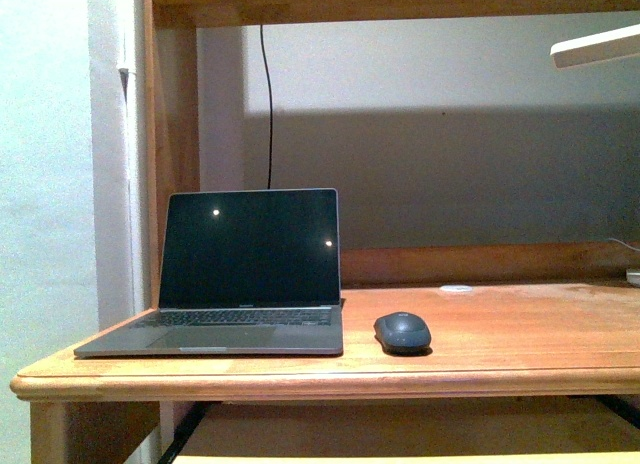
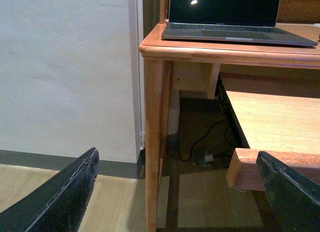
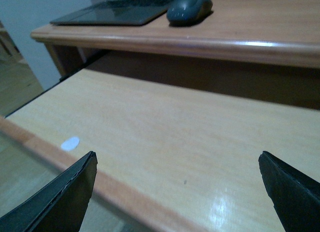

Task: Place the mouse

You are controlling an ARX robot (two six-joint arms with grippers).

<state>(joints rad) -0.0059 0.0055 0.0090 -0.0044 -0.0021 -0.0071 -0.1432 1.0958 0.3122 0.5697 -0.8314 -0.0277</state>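
Observation:
The mouse [image 1: 402, 332], a small dark rounded dome, rests on the wooden desk [image 1: 520, 334] just right of the open laptop [image 1: 240, 274]. The right wrist view also shows the mouse [image 3: 189, 8] on the desk top beside the laptop [image 3: 115, 12]. My right gripper [image 3: 177, 192] is open and empty, low over the pull-out wooden shelf [image 3: 165, 127], well short of the mouse. My left gripper [image 2: 180, 192] is open and empty, down by the desk leg [image 2: 155, 142] near the floor, below the laptop [image 2: 230, 22]. Neither arm shows in the front view.
A small flat white disc [image 1: 457, 287] lies at the back of the desk. A black cable [image 1: 268, 104] hangs behind the laptop. A white lamp head [image 1: 597, 46] reaches in at upper right. A pale spot [image 3: 70, 143] marks the shelf's front edge. Cables [image 2: 200, 142] lie under the desk.

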